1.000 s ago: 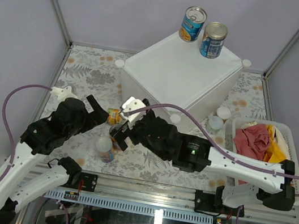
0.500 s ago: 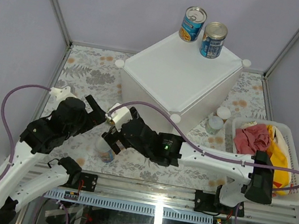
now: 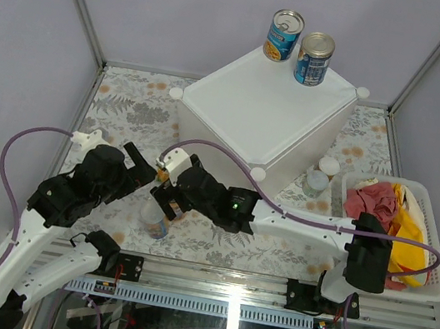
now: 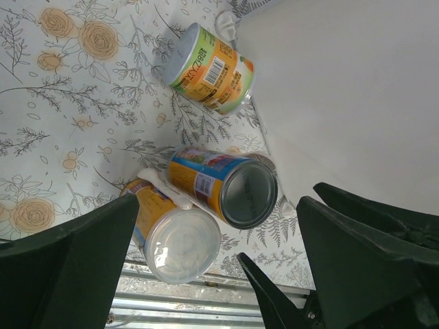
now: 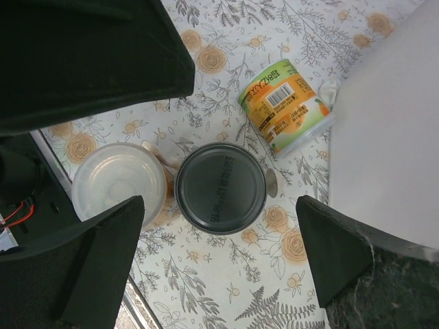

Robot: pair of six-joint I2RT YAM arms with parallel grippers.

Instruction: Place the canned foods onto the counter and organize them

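right gripper (image 5: 219, 205) released, poised over dark-topped can (image 5: 221, 188) | left gripper (image 4: 218, 205) released, empty | white-lidded can (image 5: 120, 185) just beside that can | orange-labelled can (image 5: 285, 106) lying by white box (image 3: 262, 112) | two blue-labelled cans (image 3: 284, 36) (image 3: 314, 59) on box

Bright, even light, soft shadows; wrist views sharp centrally, dark blurred shapes at edges.

Floral table (image 3: 128, 107) carries the counter (image 3: 262, 112), a basket (image 3: 382, 178), two small tins (image 3: 316, 179) beside it, a white-lidded can (image 5: 120, 188) and a metal-topped can (image 5: 220, 188) upright side by side, and an orange can (image 5: 287, 106) lying against the counter.
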